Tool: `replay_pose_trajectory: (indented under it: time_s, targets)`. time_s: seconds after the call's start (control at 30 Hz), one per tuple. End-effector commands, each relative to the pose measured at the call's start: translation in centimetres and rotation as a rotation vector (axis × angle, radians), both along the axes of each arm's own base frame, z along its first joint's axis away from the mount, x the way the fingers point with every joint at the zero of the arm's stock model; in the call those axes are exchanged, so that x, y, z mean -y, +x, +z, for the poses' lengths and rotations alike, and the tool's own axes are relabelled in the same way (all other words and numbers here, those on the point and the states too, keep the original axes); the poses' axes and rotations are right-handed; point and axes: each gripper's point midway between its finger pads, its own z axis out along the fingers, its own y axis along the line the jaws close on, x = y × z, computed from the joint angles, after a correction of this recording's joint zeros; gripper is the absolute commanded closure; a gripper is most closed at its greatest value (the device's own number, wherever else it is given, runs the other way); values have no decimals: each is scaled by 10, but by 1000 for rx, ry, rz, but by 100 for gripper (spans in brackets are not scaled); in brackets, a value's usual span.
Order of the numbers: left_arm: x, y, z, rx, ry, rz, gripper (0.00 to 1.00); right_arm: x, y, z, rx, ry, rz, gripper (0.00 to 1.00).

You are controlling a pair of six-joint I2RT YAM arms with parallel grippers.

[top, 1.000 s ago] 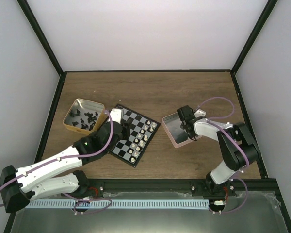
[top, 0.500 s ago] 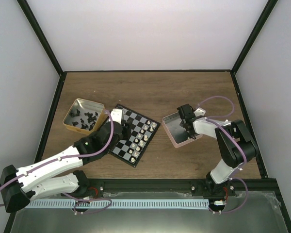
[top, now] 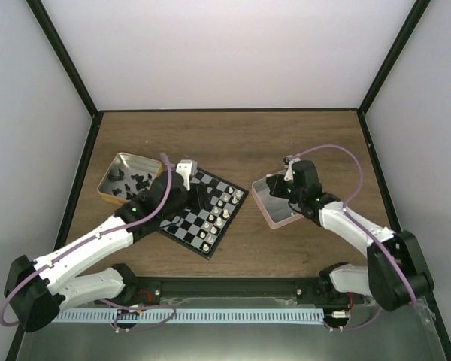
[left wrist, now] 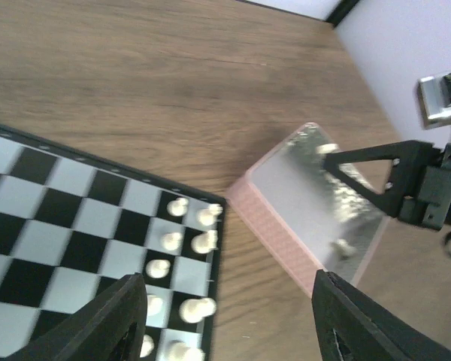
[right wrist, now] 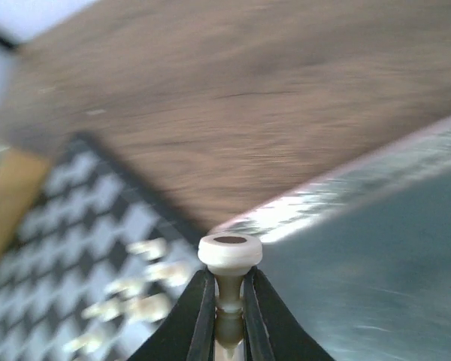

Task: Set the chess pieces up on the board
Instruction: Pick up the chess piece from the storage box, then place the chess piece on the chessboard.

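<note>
The board point(top: 182, 226) lies left of centre, with several cream-white chess pieces point(top: 222, 207) along its right side. My left gripper point(top: 198, 197) hovers above the board, open and empty; in its wrist view the left gripper point(left wrist: 233, 323) frames the board's corner point(left wrist: 52, 226) and white pieces point(left wrist: 188, 241). My right gripper point(top: 275, 185) is over the pink tray point(top: 264, 214). Its wrist view shows the right gripper point(right wrist: 229, 301) shut on a cream-white piece point(right wrist: 229, 252), round base towards the camera. One more white piece point(left wrist: 344, 247) lies in the tray.
A gold tin point(top: 104, 180) at the left of the board holds several black pieces point(top: 131, 184). Bare wooden table point(top: 233, 143) stretches behind the board and tray. Black frame posts and pale walls close in the table's sides.
My right gripper has shut on a white piece in the tray and lifted it while the arm swung out to the right. The left gripper rose off the board and opened wider.
</note>
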Motion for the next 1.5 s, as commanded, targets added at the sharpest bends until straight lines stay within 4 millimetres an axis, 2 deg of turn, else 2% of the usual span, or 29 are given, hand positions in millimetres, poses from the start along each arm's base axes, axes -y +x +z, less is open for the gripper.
replay_pose_trajectory:
  time_s: [0.0,0.1,0.23,0.4,0.5,0.6,0.7,0.93,1.0,1.2,1.47]
  targets:
    - [38,-14,42,-29,-230,-223,36,-73,-41,66,199,283,496,96]
    - [52,-23,51,-56,-300,-309,32,-94,-71,92,260,410,682,96]
    - [62,-30,53,-87,-350,-367,27,-112,-103,115,328,474,862,96]
    - [77,-41,44,-150,-382,-468,24,-132,-135,128,363,491,1027,95]
    - [82,-43,37,-183,-383,-491,24,-139,-142,127,362,483,1068,95]
    - [82,-43,34,-186,-382,-493,29,-144,-144,126,354,476,1090,95]
    - [80,-40,31,-181,-373,-471,44,-147,-146,124,349,474,1101,95]
    - [77,-37,25,-210,-389,-420,70,-150,-141,126,357,463,1085,95]
    - [76,-37,23,-217,-393,-415,72,-150,-138,127,361,459,1067,95]
    - [74,-39,18,-241,-398,-398,66,-149,-123,130,380,443,983,95]
    - [70,-37,28,-239,-457,-356,84,-149,-114,136,393,473,920,93]
